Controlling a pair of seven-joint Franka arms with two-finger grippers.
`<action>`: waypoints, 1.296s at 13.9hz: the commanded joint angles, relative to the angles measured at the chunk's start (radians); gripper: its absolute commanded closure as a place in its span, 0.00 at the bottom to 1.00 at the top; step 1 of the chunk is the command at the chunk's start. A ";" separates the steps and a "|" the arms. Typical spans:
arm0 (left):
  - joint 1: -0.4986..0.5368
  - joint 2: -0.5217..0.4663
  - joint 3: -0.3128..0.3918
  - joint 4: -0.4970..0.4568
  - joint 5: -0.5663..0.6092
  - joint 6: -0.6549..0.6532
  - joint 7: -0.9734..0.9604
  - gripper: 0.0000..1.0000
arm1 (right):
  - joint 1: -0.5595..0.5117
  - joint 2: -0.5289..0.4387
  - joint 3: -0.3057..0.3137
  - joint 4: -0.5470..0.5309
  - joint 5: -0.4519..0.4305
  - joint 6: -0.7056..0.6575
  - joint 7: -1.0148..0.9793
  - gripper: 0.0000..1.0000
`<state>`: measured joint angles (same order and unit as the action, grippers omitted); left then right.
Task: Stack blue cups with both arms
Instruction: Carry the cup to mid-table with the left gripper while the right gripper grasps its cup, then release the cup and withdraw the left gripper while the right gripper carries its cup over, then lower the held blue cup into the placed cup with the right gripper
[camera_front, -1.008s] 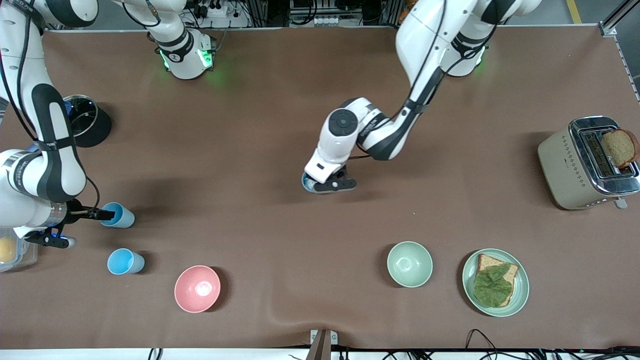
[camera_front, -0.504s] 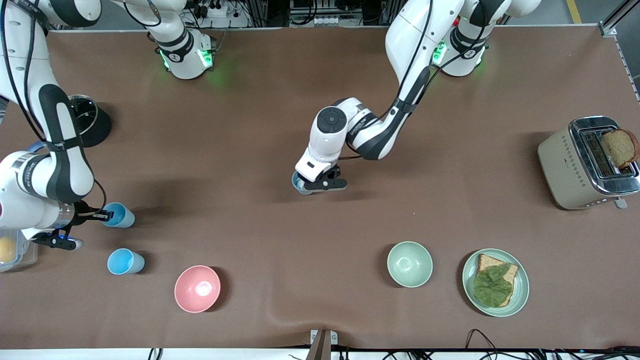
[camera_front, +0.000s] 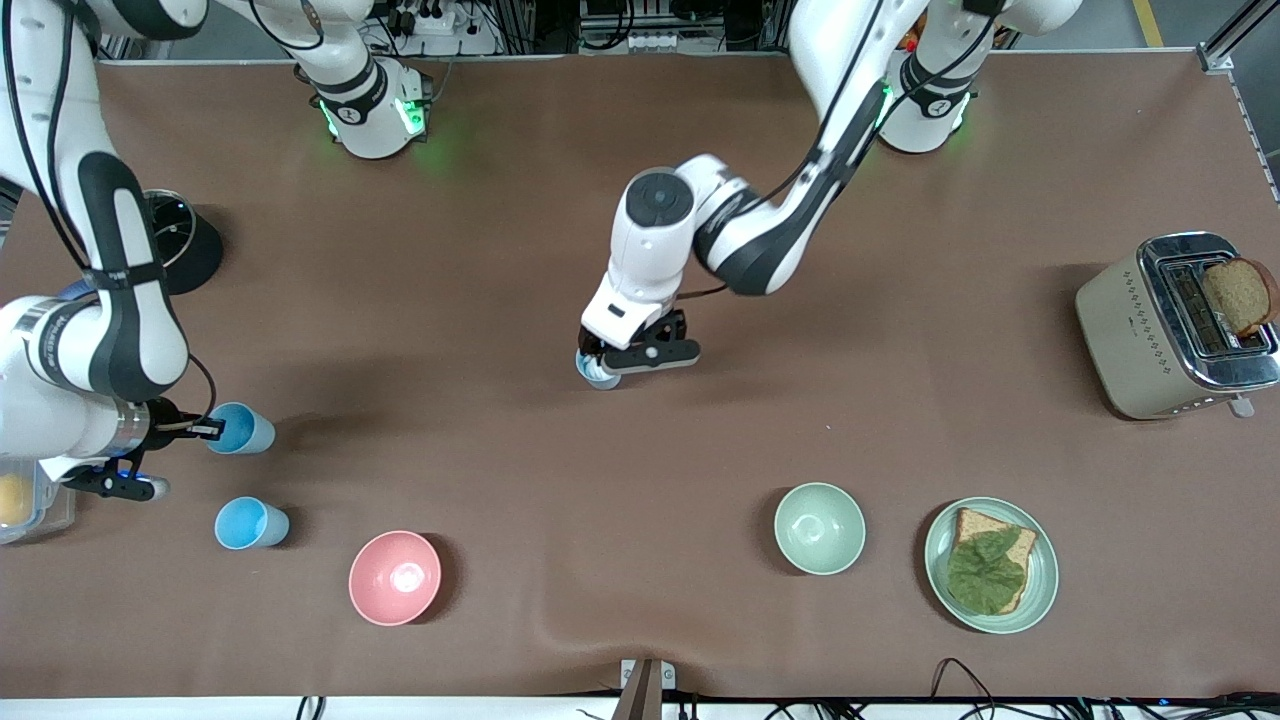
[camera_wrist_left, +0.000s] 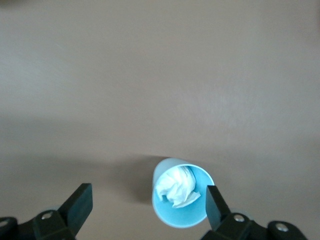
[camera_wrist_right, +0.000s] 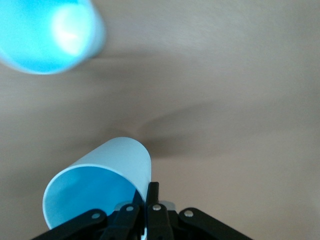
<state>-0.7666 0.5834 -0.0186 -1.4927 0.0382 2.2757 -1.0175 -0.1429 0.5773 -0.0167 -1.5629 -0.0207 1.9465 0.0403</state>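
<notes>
My right gripper (camera_front: 214, 430) is shut on the rim of a blue cup (camera_front: 242, 428) and holds it upright, low over the table at the right arm's end. The right wrist view shows the shut fingers (camera_wrist_right: 154, 196) on that cup (camera_wrist_right: 100, 180). A second blue cup (camera_front: 250, 523) stands upright nearer the front camera and also shows in the right wrist view (camera_wrist_right: 47, 35). My left gripper (camera_front: 612, 364) hangs open over a third blue cup (camera_front: 597, 373) at the table's middle. In the left wrist view this cup (camera_wrist_left: 186, 216) holds crumpled white paper (camera_wrist_left: 175, 186) and sits close to one finger (camera_wrist_left: 216, 204).
A pink bowl (camera_front: 394, 577), a pale green bowl (camera_front: 819, 527) and a plate (camera_front: 1042, 590) with bread and lettuce stand along the front. A toaster (camera_front: 1120, 330) with bread is at the left arm's end. A black pot (camera_front: 190, 250) stands near the right arm.
My left gripper has shifted a little toward the right arm's end of the table, staying over the paper-filled cup. My right gripper has drifted slightly with its cup.
</notes>
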 joint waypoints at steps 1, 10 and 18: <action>0.059 -0.160 0.031 -0.034 0.023 -0.157 -0.016 0.00 | 0.121 -0.071 0.000 -0.026 -0.002 -0.044 0.169 1.00; 0.469 -0.378 0.028 -0.037 0.025 -0.413 0.498 0.00 | 0.527 -0.065 0.024 0.081 0.185 -0.032 0.840 1.00; 0.562 -0.471 0.029 -0.044 0.025 -0.570 0.580 0.00 | 0.758 -0.051 0.026 0.061 0.205 0.049 1.181 1.00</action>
<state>-0.2290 0.1492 0.0239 -1.5032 0.0444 1.7192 -0.4577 0.6089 0.5242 0.0199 -1.4967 0.1641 1.9951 1.1859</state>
